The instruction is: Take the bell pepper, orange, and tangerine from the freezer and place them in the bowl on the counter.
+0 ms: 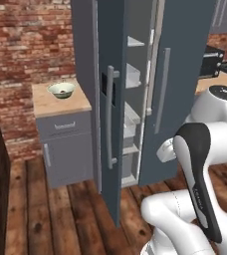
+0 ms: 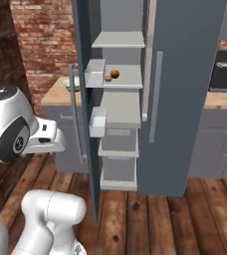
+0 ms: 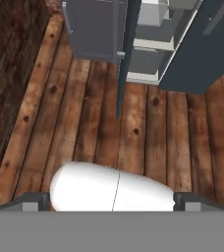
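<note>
Right base view: freezer (image 2: pixel 185 99) door ajar, orange (image 2: pixel 115 73) on shelf | hand view: jaws spread, empty

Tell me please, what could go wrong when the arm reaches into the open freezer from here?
1. The gap between the tall dark blue-grey freezer's open left door and shut right door looks narrow, so the arm might knock the left door.
2. The small round orange-brown fruits sit far back on a pale grey shelf beside a translucent white bin; the open pincer, now facing the wooden floor, could bump it.
</note>
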### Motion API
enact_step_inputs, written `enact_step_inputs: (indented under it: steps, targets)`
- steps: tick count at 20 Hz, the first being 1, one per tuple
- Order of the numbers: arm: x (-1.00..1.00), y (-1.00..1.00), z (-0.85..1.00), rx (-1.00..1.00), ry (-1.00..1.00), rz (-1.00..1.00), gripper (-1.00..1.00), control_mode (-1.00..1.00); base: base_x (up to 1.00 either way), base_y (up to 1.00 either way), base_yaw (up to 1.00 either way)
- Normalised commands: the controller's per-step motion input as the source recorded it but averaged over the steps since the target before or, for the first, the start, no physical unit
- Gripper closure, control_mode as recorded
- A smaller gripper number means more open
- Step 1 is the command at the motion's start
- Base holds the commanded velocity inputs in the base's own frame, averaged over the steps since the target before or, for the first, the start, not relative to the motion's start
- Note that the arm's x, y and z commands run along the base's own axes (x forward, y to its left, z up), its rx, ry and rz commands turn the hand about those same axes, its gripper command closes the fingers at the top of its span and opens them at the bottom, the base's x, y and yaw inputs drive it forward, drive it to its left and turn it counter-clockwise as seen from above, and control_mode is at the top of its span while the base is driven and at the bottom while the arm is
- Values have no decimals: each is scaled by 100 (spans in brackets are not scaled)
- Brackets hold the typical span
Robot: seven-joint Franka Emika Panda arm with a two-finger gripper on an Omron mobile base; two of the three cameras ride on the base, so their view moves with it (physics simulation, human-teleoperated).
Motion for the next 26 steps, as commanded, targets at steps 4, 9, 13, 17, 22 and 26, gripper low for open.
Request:
enact_step_inputs:
  steps: [4, 9, 13, 17, 22, 26]
  targets:
    - [0, 0, 0, 0, 0, 0, -100, 100, 9, -44, 0]
    - [0, 0, 0, 0, 0, 0, -100, 100, 20, -45, 0]
    - [0, 0, 0, 0, 0, 0, -100, 100, 33, -35, 0]
    - [0, 0, 0, 0, 0, 0, -100, 100, 36, -37, 0]
    - [0, 0, 0, 0, 0, 0, -100, 100, 44, -32, 0]
    - [0, 0, 0, 0, 0, 0, -100, 100, 52, -25, 0]
